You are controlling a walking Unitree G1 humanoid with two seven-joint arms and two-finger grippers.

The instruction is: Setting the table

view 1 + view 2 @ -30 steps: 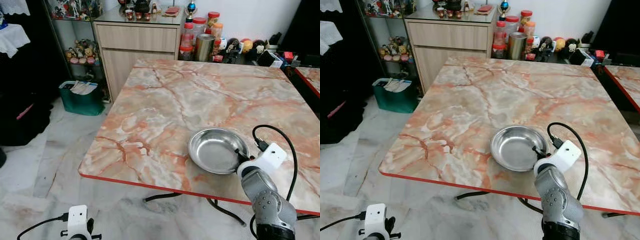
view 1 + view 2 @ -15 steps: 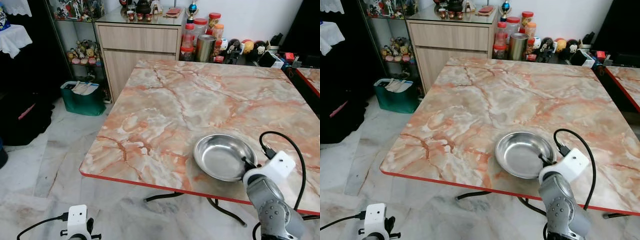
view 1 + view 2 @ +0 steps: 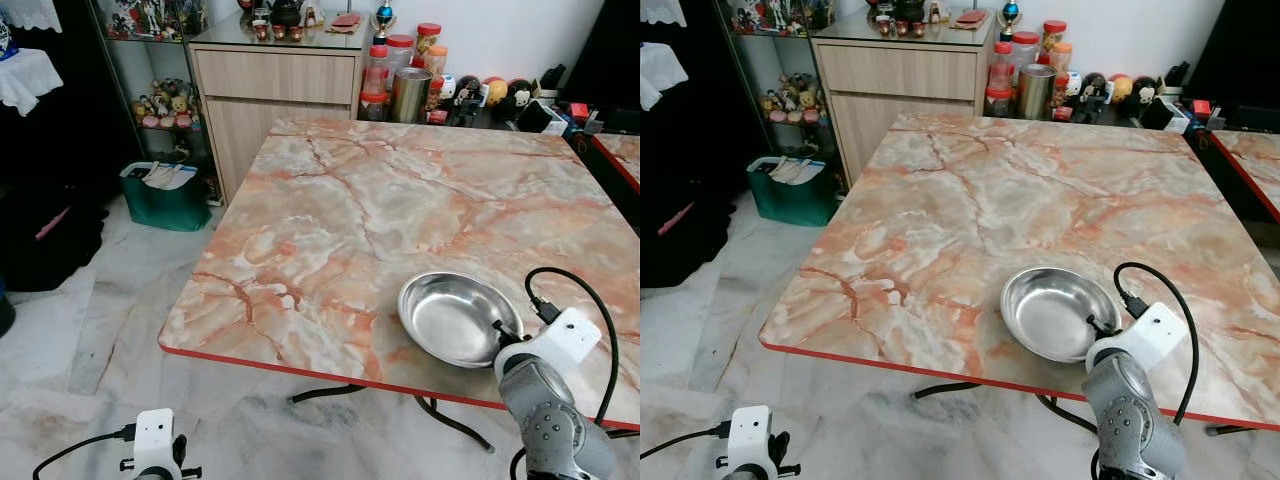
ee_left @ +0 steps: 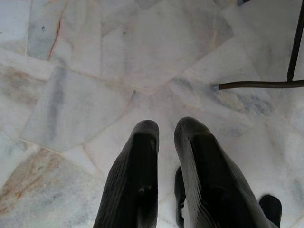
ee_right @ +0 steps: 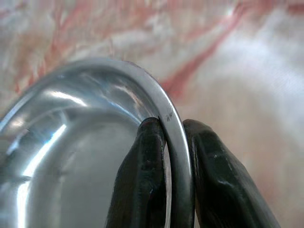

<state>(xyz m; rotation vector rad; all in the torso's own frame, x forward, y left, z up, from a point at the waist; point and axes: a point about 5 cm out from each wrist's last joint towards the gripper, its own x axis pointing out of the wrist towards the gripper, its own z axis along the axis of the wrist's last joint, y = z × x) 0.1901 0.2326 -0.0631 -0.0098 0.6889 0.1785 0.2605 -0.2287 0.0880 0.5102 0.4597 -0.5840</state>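
At lower right, my right gripper (image 5: 173,142) pinches the bowl (image 3: 455,318) rim tight; I'm placing it on the table (image 3: 380,210), release comes next.

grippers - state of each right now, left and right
Left gripper: closed on nothing, hanging over the floor.
Right gripper: closed on the rim of the steel bowl on the marble table.

Wooden cabinet (image 3: 275,95), jars (image 3: 400,62), green bin (image 3: 160,195) holding perhaps papers.
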